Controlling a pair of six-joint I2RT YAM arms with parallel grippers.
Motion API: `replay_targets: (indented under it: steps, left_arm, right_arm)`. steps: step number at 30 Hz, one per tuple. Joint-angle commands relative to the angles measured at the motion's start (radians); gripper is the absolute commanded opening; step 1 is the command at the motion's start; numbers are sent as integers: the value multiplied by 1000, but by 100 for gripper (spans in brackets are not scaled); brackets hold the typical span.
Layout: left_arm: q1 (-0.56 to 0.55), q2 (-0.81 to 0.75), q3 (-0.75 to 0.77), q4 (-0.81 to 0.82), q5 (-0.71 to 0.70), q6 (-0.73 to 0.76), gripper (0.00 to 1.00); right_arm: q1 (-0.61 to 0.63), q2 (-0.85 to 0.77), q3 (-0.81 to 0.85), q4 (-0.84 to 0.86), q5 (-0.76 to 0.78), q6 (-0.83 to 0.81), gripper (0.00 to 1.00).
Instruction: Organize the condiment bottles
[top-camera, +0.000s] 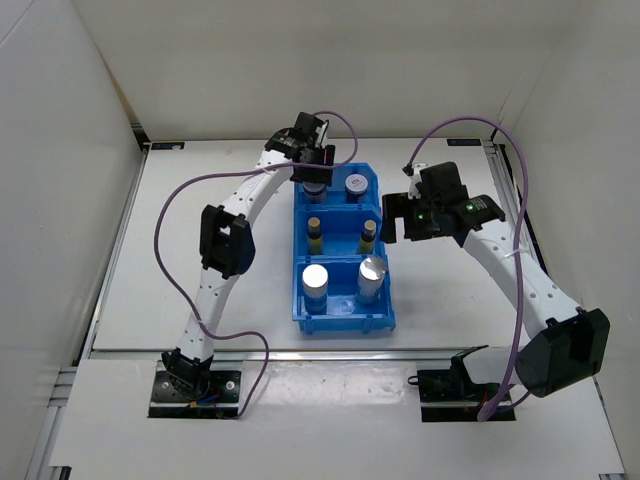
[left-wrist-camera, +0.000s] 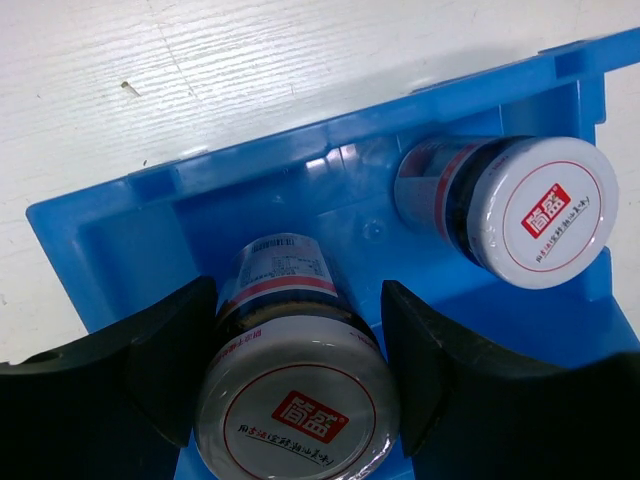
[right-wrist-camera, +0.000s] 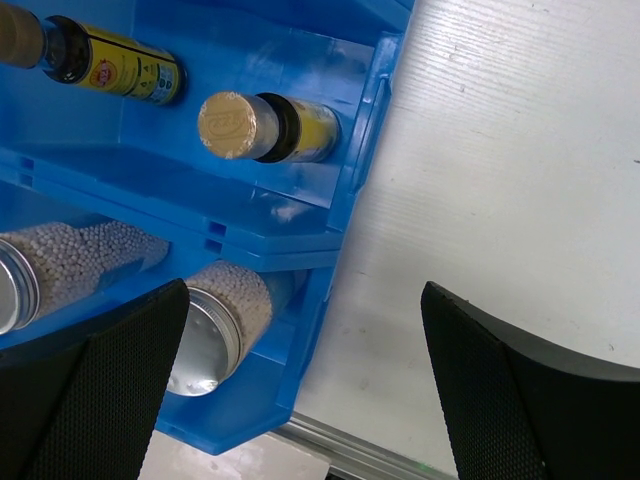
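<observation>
Six condiment bottles are entered as standing inside the blue three-compartment bin (top-camera: 342, 322), sorted by kind, one pair to each compartment.

- Far compartment: two squat jars with red-marked grey lids, the left jar (left-wrist-camera: 297, 405) and the right jar (left-wrist-camera: 545, 215), which are set apart from each other.
- Middle compartment: two slim dark brown bottles with yellow labels, the left brown bottle (top-camera: 314, 232) and the right brown bottle (right-wrist-camera: 270, 128).
- Near compartment: two pale silver-topped cylinders, the left cylinder (top-camera: 315, 278) and the right cylinder (top-camera: 372, 270).

Left gripper (left-wrist-camera: 298, 300): it is held low over the far compartment, with its black fingers (left-wrist-camera: 150, 380) set on either side of the left jar. The pose is judged to be that of a placement at its end. Whether the pads press the jar or stand just clear of it cannot be told, because the lid hides the contact.

Right gripper (right-wrist-camera: 305, 300): its fingers are spread wide and nothing is held between them. It is kept over the white table (top-camera: 440, 300), just beside the bin's right wall — probably to leave the bin free for the other arm.

Sorting is judged all but complete. Only the left jar's release and the left gripper's withdrawal are thought to remain.
</observation>
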Motion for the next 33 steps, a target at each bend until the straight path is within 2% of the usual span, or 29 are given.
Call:
replay_targets:
  steps: [1,9,15,18,22,23,25,26,27,33]
  left_arm:
    - [3,-44,24,39,6,-4,17]
    - [3,16,6,39,15,-13,24]
    - [3,39,6,39,15,-22,32]
    - [3,58,6,39,15,-22,39]
    - [3,68,-5,39,15,-31,56]
    - [3,68,-5,39,15,-31,68]
    - [3,59,-18,39,-6,-31,77]
    - [3,44,-19,39,-6,-31,85]
    - [3,29,-19,39,-6,-40,100]
    - [3,-130,7,39,-15,-62,100]
  right_arm:
    - [-1,-17,-9,30,-9,-4,100]
    - [-1,-17,-18,30,1,-4,100]
    - [-1,-17,-18,30,-9,-4,100]
    - [-1,-17,-18,20,-9,-4,100]
    - [-1,-17,-18,10,-9,-4,100]
    - [-1,-17,-9,10,-9,-4,100]
    - [-1,-17,1,0,-9,-4,100]
    - [-1,-17,1,0,-9,-4,100]
    - [-1,-17,10,-12,-9,-4,100]
    - [-1,-17,89,-70,48,-4,100]
